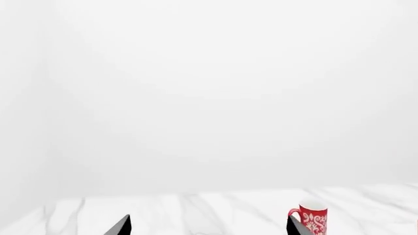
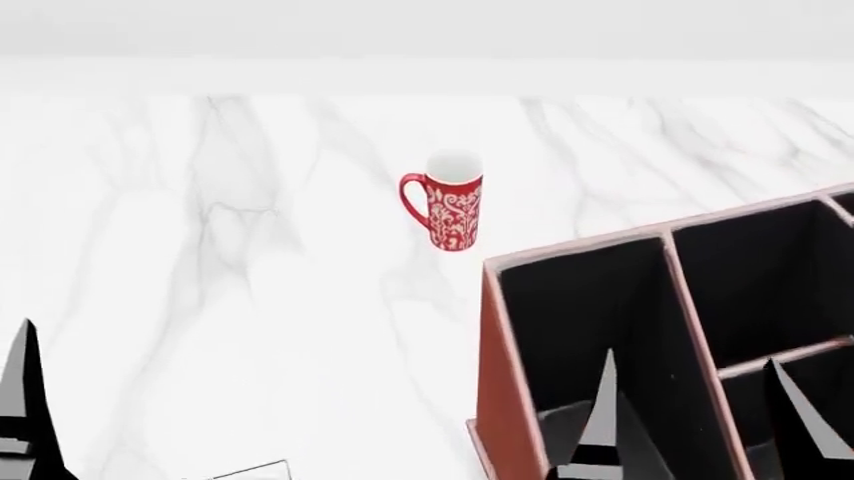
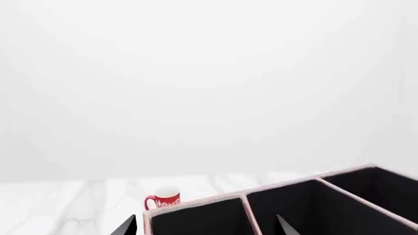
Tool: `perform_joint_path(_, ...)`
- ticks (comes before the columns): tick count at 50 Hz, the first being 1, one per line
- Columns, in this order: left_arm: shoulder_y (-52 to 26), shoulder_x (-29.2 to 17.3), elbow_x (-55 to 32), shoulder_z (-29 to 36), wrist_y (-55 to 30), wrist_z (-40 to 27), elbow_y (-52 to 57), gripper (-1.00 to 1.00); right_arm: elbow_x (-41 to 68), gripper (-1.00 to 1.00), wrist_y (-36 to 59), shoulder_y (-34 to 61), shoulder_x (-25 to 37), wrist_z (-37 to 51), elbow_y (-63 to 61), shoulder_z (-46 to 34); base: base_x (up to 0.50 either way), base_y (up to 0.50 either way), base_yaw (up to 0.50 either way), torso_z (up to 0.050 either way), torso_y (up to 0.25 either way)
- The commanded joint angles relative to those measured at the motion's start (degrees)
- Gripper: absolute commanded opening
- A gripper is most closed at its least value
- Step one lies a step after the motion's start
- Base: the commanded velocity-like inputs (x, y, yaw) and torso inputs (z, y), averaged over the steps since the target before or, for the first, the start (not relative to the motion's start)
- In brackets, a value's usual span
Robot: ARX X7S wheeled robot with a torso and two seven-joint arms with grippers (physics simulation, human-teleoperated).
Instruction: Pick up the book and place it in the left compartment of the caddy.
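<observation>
Looking down in the head view, you see the caddy [image 2: 514, 400] at lower right on the marble desk [image 2: 200, 250], its left compartment [image 2: 587, 330] empty. Both grippers' jaws stand apart, holding nothing. The book is barely visible, perhaps a sliver at the bottom edge; expect it stiff, so grasp its spine.

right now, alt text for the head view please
A reddish-brown caddy with black-lined compartments fills the lower right of a white marble table, its long left compartment empty. A red-and-white patterned mug stands upright beyond it, apart from it. Dark gripper fingers rise along the bottom edge.
</observation>
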Motion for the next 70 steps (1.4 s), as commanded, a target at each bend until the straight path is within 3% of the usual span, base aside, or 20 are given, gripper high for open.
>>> perform_joint_path(1, 0.19, -0.61, 1.16, 0.68, 1.02, -1.0, -0.12, 1.0, 0.77, 1.0, 0.07, 0.4, 0.47, 0.97, 0.33, 0.42, 0.5, 0.0, 0.0, 0.0, 0.0)
perform_joint_path(14, 0.07, -1.04, -0.3, -0.43, 0.69, -1.49, 0.35, 1.0, -2.3, 1.0, 0.1, 0.42, 2.73, 3.32, 0.86, -3.88, 0.24, 0.0, 0.0, 0.0, 0.002)
perform_joint_path(34, 0.1, -1.93, -1.84, -0.76, 0.61, -2.44, 0.69, 1.0, -0.44, 1.0, 0.4, 0.89, 3.6, 4.94, 0.8, -3.66, 0.0, 0.0, 0.0, 0.0, 0.0)
perform_joint_path(37, -0.23, -2.16, -2.74, -1.41, 0.06, -2.45, 0.76, 1.0, 3.97, 1.0, 2.94, 1.81, 3.74, 4.17, -0.21, -1.87, 0.0, 0.0, 0.0, 0.0, 0.0)
perform_joint_path(42, -0.63, -2.8, -4.85, -3.86, -0.95, -2.52, 1.51, 1.0, -0.89, 1.0, 0.73, 1.14, 5.42, 5.49, -1.51, -5.05, 0.0, 0.0, 0.0, 0.0, 0.0)
perform_joint_path(46, -0.42, -3.51, -5.55, -4.38, -0.68, -2.17, 1.92, 1.0, 10.15, 1.0, 5.03, 2.6, 3.39, 3.85, -2.14, 1.46, 0.0, 0.0, 0.0, 0.0, 0.0)
perform_joint_path(51, -1.09, -4.04, -6.42, -4.82, -1.01, -2.14, 2.38, 1.0, 6.67, 1.0, 3.85, 2.71, 4.39, 5.4, -2.0, -0.24, 0.0, 0.0, 0.0, 0.0, 0.0)
perform_joint_path(57, -4.93, -4.87, -9.6, -7.17, -2.78, -2.02, 0.7, 1.0, 12.09, 1.0, 9.7, 9.71, 4.92, 7.0, 0.28, 1.69, 0.0, 0.0, 0.0, 0.0, 0.0)
perform_joint_path(67, -4.86, -6.31, -11.48, -9.61, -2.9, -2.07, 1.22, 1.0, 13.71, 1.0, 15.61, 20.87, 7.51, 8.93, 2.78, -2.19, 0.0, 0.0, 0.0, 0.0, 0.0)
perform_joint_path(70, -4.87, -6.37, -13.58, -12.12, -3.82, -2.41, 2.22, 1.0, 20.0, 1.0, 20.45, 24.96, 7.14, 8.71, 4.59, 1.63, 0.0, 0.0, 0.0, 0.0, 0.0)
